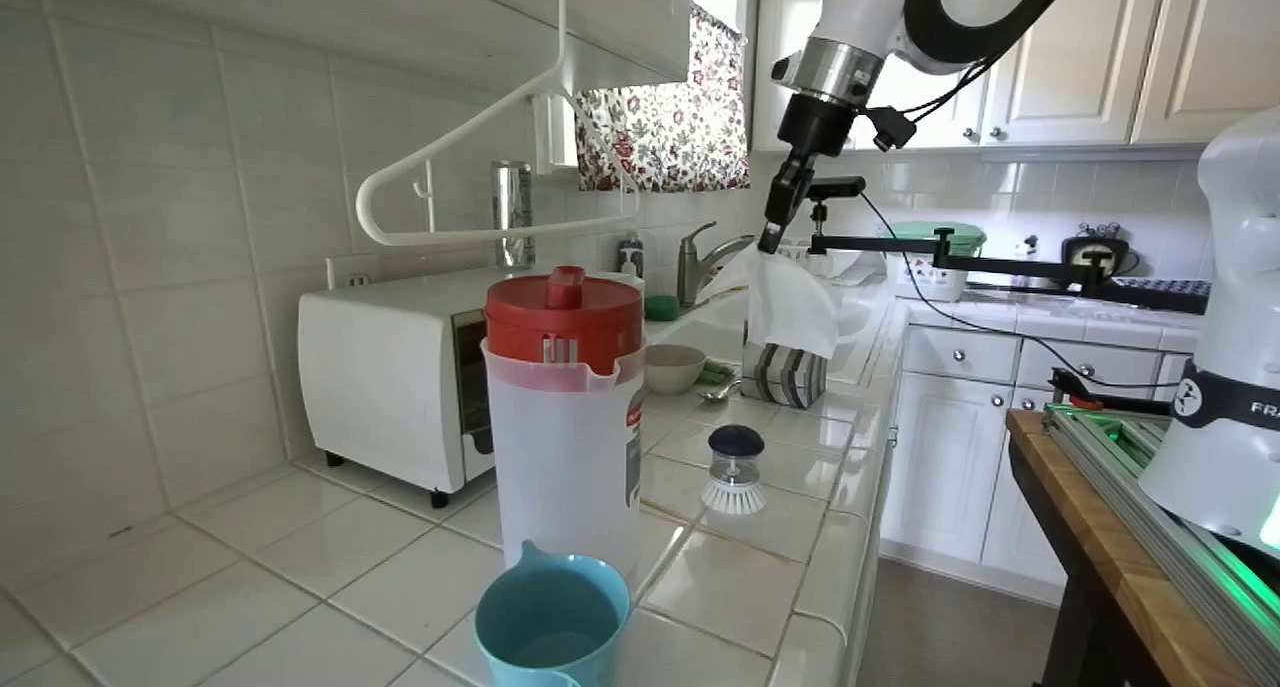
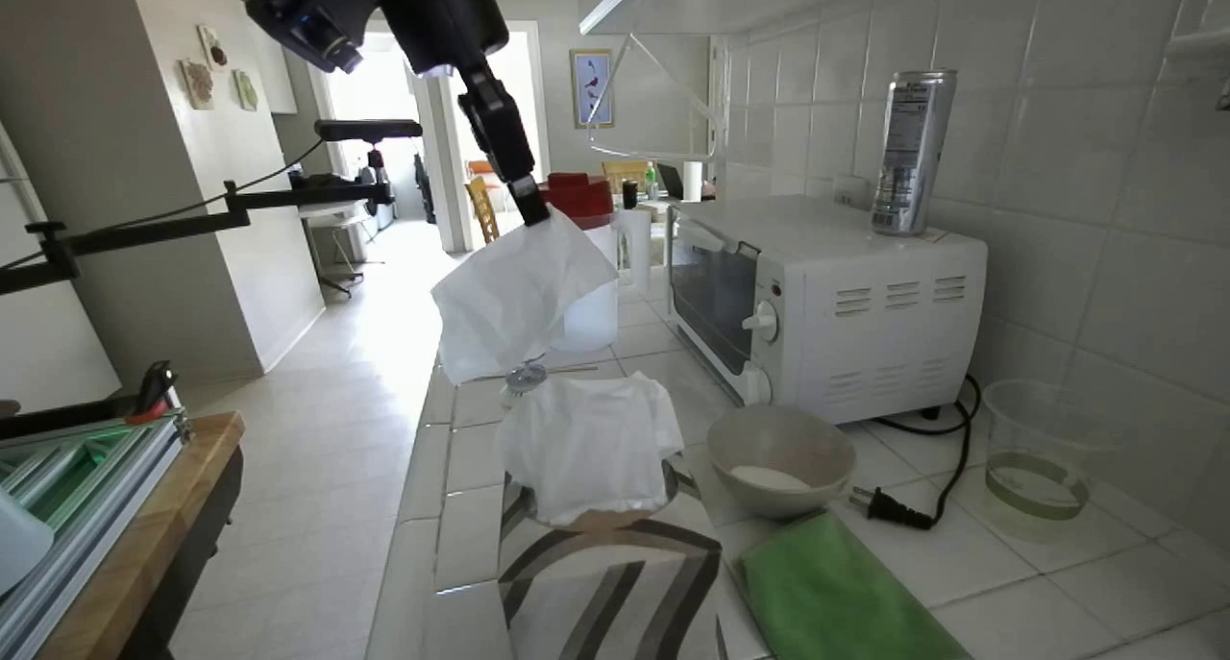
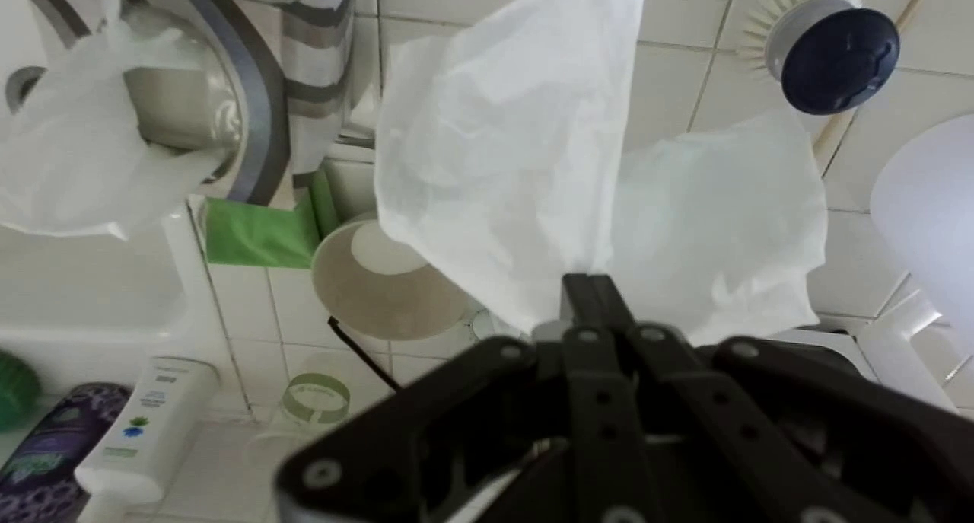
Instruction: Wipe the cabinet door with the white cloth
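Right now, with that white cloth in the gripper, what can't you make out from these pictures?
The white cloth, wrist view: pinched part hidden by the gripper.
The toaster oven, in an exterior view: front partly hidden behind the red-lidded pitcher.
The tissue box, in an exterior view: base cut off by the bottom edge.
The can, in an exterior view: print too small and blurred to read.

can [image 2: 912,154] atop toaster oven [image 2: 826,309]
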Controlling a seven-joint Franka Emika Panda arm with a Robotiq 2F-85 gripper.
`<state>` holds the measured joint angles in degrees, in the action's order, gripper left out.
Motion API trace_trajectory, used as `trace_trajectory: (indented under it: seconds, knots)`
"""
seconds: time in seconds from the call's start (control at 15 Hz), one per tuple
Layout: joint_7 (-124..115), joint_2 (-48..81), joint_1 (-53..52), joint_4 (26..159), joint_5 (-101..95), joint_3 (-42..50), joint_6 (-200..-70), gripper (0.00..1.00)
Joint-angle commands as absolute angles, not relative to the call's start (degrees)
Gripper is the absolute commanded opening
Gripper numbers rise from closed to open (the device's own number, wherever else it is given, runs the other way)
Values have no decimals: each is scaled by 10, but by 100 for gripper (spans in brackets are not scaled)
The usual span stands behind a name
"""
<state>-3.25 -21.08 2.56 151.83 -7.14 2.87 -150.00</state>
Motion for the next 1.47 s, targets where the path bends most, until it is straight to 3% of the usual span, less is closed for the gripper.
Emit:
trace_trajectory:
  seconds: [0.0, 1.4]
  knots:
    - [-2, -205, 24, 1526, -47, 40, -1523, 0]
    - [-25, -204, 35, 1520, -64, 25, -1508, 1]
